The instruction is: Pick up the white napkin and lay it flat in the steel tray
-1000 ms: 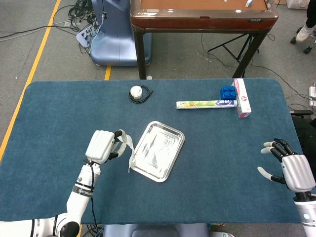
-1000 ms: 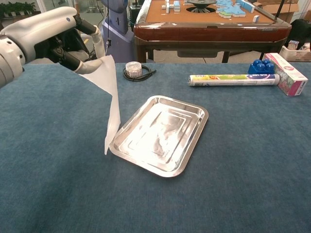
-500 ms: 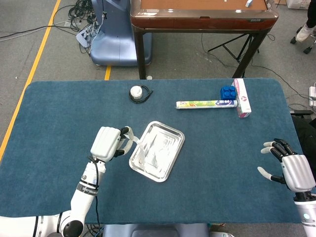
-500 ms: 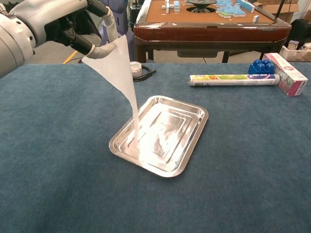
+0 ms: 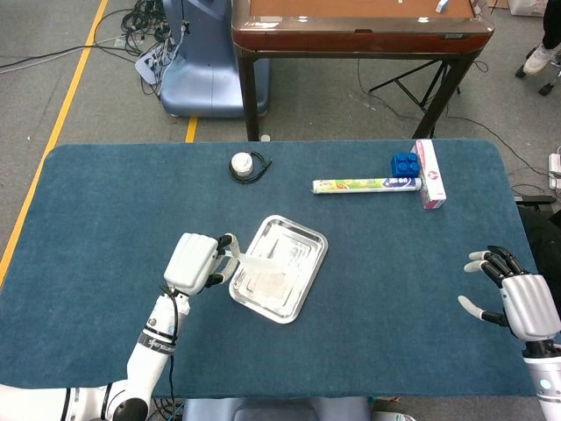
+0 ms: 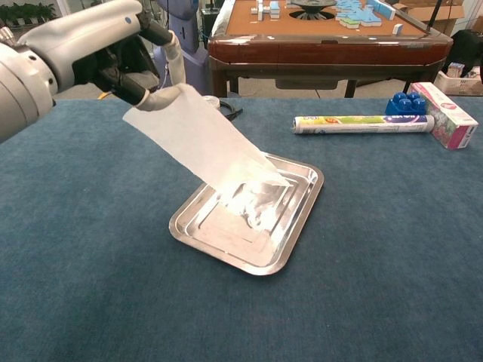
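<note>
From the head view, my left hand [image 5: 194,261] sits just off the left edge of the steel tray [image 5: 308,269], pinching one end of the white napkin [image 5: 263,274]. The napkin stretches from the fingers out over the tray, with its far part down inside it. My right hand [image 5: 515,296] is well away near the right edge of the table [image 5: 105,202], holding nothing, fingers spread apart. Further back on the table I've got a small round white container [image 5: 241,162] with a black cord [image 5: 260,168] around it, plus a long foil-type roll [image 5: 365,185], a blue block [image 5: 404,164] and a pink-and-white box [image 5: 429,172] bunched together at the back right.

From the chest view, the left hand [image 6: 113,53] is raised above the table at the upper left, gripping the top corner of the napkin [image 6: 204,143]. The sheet slopes down at a slant to the right, and its lower end lies on the tray [image 6: 302,226] floor, smooth there, but the sheet as a whole is not flat. The tray sits at an angle in the middle of the table. The right hand doesn't show here. The roll [image 6: 362,124], block [image 6: 407,102] and box [image 6: 447,113] line up along the far right.
</note>
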Robot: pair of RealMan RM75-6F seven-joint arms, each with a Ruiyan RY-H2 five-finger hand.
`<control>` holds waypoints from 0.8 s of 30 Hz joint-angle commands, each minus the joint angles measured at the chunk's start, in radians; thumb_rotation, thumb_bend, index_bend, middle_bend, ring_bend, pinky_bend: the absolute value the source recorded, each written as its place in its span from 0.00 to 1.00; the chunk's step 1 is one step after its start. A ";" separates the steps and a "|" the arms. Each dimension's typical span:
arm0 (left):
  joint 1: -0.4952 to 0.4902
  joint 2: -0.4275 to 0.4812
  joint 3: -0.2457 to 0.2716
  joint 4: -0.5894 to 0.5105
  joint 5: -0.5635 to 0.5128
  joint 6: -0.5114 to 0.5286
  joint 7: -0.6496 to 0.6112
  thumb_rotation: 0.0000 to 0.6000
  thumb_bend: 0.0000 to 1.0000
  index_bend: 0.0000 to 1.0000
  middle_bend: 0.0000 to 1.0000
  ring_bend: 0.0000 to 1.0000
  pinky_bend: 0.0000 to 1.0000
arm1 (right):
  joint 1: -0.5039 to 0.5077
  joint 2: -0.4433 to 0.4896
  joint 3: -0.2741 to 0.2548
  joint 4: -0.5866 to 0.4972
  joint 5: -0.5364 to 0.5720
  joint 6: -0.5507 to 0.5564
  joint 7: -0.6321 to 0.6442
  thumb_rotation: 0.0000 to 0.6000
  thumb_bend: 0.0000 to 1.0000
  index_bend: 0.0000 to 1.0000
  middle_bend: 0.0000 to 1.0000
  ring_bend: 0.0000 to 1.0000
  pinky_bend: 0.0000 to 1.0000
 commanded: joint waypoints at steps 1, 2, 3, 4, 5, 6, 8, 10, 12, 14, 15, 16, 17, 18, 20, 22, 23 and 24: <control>0.017 -0.004 0.039 0.013 0.024 0.004 -0.004 1.00 0.47 0.68 1.00 1.00 1.00 | 0.000 -0.001 0.000 0.000 0.001 -0.001 -0.002 1.00 0.17 0.42 0.33 0.19 0.55; 0.021 -0.005 0.053 0.016 0.035 0.007 -0.004 1.00 0.47 0.68 1.00 1.00 1.00 | 0.000 -0.001 0.001 0.000 0.002 -0.001 -0.003 1.00 0.17 0.42 0.33 0.19 0.55; 0.026 -0.007 0.068 0.019 0.049 0.009 -0.003 1.00 0.47 0.68 1.00 1.00 1.00 | 0.000 -0.001 0.001 0.000 0.003 -0.002 -0.004 1.00 0.17 0.42 0.33 0.19 0.55; 0.033 -0.008 0.087 0.022 0.068 0.013 -0.001 1.00 0.47 0.68 1.00 1.00 1.00 | 0.000 -0.001 0.001 -0.001 0.005 -0.003 -0.004 1.00 0.17 0.42 0.33 0.19 0.55; 0.039 -0.010 0.101 0.023 0.084 0.018 0.000 1.00 0.47 0.68 1.00 1.00 1.00 | 0.000 0.000 0.001 -0.002 0.006 -0.004 -0.004 1.00 0.17 0.42 0.33 0.19 0.55; 0.045 -0.010 0.115 0.024 0.100 0.023 -0.001 1.00 0.47 0.68 1.00 1.00 1.00 | 0.000 0.000 0.001 -0.002 0.008 -0.005 -0.004 1.00 0.17 0.42 0.33 0.19 0.55; 0.060 -0.009 0.144 0.021 0.136 0.035 -0.002 1.00 0.47 0.68 1.00 1.00 1.00 | 0.000 0.002 0.002 -0.003 0.009 -0.005 -0.002 1.00 0.17 0.42 0.33 0.19 0.55; 0.075 -0.004 0.168 0.017 0.165 0.043 -0.002 1.00 0.47 0.68 1.00 1.00 1.00 | -0.001 0.002 0.003 -0.004 0.010 -0.004 0.000 1.00 0.17 0.42 0.33 0.19 0.55; 0.085 0.003 0.186 0.010 0.183 0.046 0.001 1.00 0.47 0.68 1.00 1.00 1.00 | -0.001 0.002 0.003 -0.004 0.011 -0.004 0.000 1.00 0.17 0.42 0.33 0.19 0.55; 0.095 0.010 0.202 0.001 0.198 0.046 0.006 1.00 0.47 0.68 1.00 1.00 1.00 | -0.001 0.002 0.003 -0.005 0.011 -0.005 -0.002 1.00 0.17 0.42 0.33 0.19 0.55; 0.098 0.012 0.208 -0.001 0.203 0.044 0.008 1.00 0.47 0.68 1.00 1.00 1.00 | -0.001 0.002 0.003 -0.006 0.011 -0.005 -0.003 1.00 0.17 0.42 0.33 0.19 0.55; 0.103 0.014 0.216 -0.003 0.209 0.041 0.011 1.00 0.47 0.68 1.00 1.00 1.00 | -0.001 0.002 0.003 -0.006 0.012 -0.006 -0.005 1.00 0.17 0.42 0.33 0.19 0.55; 0.106 0.015 0.223 -0.004 0.213 0.037 0.014 1.00 0.47 0.68 1.00 1.00 1.00 | -0.001 0.002 0.003 -0.007 0.012 -0.006 -0.005 1.00 0.17 0.42 0.33 0.19 0.55; 0.108 0.016 0.229 -0.005 0.215 0.033 0.019 1.00 0.47 0.68 1.00 1.00 1.00 | -0.001 0.002 0.003 -0.008 0.013 -0.007 -0.006 1.00 0.17 0.42 0.33 0.19 0.55; 0.113 0.015 0.239 -0.004 0.211 0.022 0.034 1.00 0.47 0.68 1.00 1.00 1.00 | -0.002 0.003 0.004 -0.010 0.017 -0.008 -0.006 1.00 0.17 0.42 0.33 0.19 0.55; 0.117 0.011 0.243 -0.003 0.202 0.014 0.053 1.00 0.47 0.68 1.00 1.00 1.00 | -0.003 0.004 0.006 -0.012 0.021 -0.008 -0.005 1.00 0.17 0.42 0.33 0.19 0.55; 0.118 0.008 0.244 -0.002 0.193 0.009 0.068 1.00 0.47 0.68 1.00 1.00 1.00 | -0.003 0.005 0.007 -0.013 0.024 -0.007 -0.003 1.00 0.17 0.42 0.33 0.19 0.55; 0.119 0.005 0.244 -0.002 0.186 0.005 0.081 1.00 0.47 0.68 1.00 1.00 1.00 | -0.004 0.006 0.008 -0.013 0.025 -0.006 -0.001 1.00 0.17 0.42 0.33 0.19 0.55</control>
